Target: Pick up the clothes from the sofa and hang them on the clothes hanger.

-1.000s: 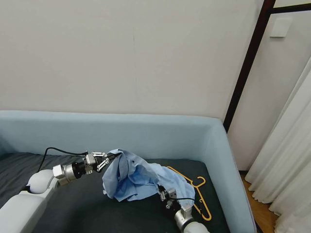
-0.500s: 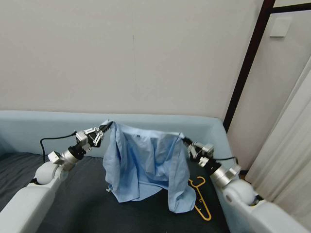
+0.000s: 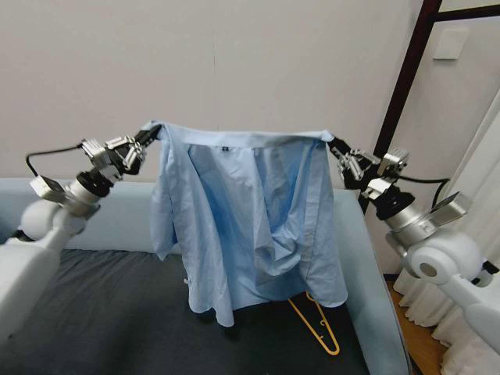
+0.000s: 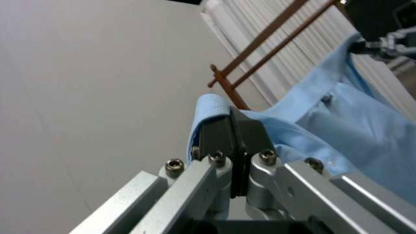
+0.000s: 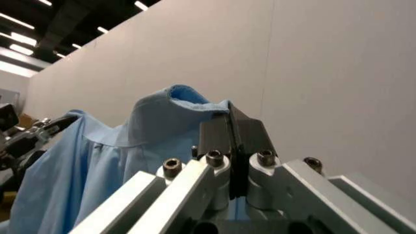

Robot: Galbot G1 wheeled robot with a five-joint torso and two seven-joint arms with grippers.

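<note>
A light blue shirt point(image 3: 250, 211) hangs spread out in the air above the sofa, held by the two ends of its collar. My left gripper point(image 3: 148, 134) is shut on one end of the shirt's collar; its closed fingers point(image 4: 232, 139) pinch the blue cloth point(image 4: 312, 112). My right gripper point(image 3: 334, 143) is shut on the other end of the collar, with the fabric point(image 5: 175, 112) bunched over its closed fingers point(image 5: 231, 131). A yellow clothes hanger point(image 3: 316, 324) lies flat on the dark seat, below the shirt's lower right hem and partly hidden by it.
The sofa has a pale blue back point(image 3: 117, 226) and a dark grey seat point(image 3: 94, 312). A dark wooden frame point(image 3: 402, 86) stands at the right beside white curtains point(image 3: 469, 258). A plain white wall is behind.
Both grippers have risen and moved apart, lifting the shirt from a heap on the seat to a stretched, hanging spread. The hanger stays on the seat.
</note>
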